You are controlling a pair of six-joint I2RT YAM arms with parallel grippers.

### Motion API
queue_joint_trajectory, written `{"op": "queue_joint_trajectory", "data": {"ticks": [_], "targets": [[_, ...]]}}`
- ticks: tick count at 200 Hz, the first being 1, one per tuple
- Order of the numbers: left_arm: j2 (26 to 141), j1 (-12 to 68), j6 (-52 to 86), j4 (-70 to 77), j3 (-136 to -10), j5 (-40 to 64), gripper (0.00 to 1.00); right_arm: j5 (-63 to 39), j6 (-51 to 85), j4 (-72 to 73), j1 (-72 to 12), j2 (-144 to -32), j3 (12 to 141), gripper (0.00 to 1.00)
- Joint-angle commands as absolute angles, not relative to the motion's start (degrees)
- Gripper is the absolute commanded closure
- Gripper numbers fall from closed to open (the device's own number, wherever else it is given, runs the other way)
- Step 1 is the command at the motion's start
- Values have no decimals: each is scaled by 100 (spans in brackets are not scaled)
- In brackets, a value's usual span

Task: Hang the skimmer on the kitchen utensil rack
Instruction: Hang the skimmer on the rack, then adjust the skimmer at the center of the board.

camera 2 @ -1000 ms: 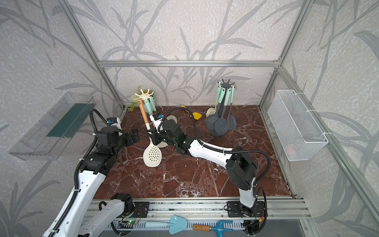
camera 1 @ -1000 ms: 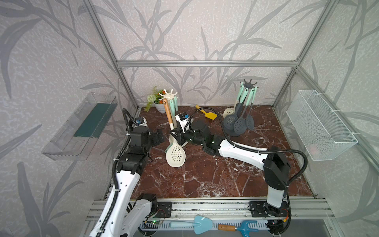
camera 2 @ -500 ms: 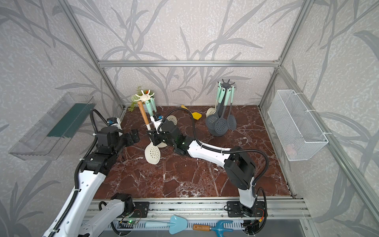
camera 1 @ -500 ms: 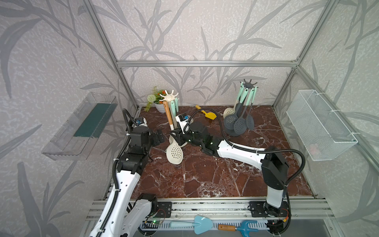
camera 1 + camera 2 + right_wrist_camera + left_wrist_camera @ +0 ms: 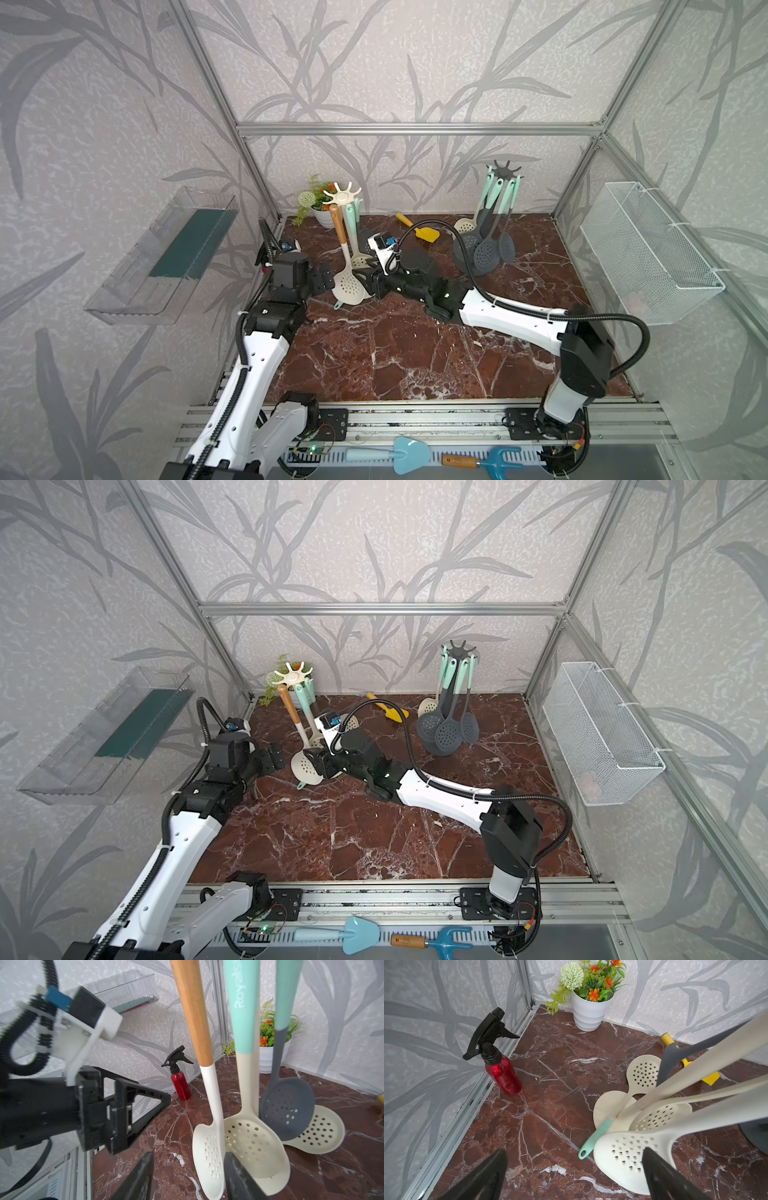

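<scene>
since one second ago the right gripper (image 5: 188, 1159) has parted its jaws, and the skimmer (image 5: 348, 284) head has swung back toward the rack post.

marble tabletop (image 5: 395, 353): carries the racks, plant pot, spray bottle and yellow scoop.

right arm (image 5: 511, 318): reaches from the front right corner toward the back left corner.

left arm (image 5: 266, 345): rises along the left edge.

kitchen utensil rack (image 5: 341, 195): cream, upright near the back left corner. the skimmer hangs on it by its wooden handle, beside two teal-handled utensils (image 5: 242, 1022). whether its head touches the tabletop cannot be told.

right gripper: jaws partly apart around the edge of the skimmer head, not clamped.

left gripper (image 5: 574, 1153): jaws wide, holding nothing, just beside the head.

spray bottle (image 5: 500, 1068): red, upright at the left edge.
</scene>
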State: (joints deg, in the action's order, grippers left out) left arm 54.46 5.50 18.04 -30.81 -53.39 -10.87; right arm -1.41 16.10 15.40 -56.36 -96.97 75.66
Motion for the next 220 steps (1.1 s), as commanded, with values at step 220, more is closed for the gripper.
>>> {"op": "queue_joint_trajectory", "data": {"ticks": [220], "targets": [[6276,-286,4254,-4183,-4431,608,16,129,4352,2786,-4206,-11229,6612,52]]}}
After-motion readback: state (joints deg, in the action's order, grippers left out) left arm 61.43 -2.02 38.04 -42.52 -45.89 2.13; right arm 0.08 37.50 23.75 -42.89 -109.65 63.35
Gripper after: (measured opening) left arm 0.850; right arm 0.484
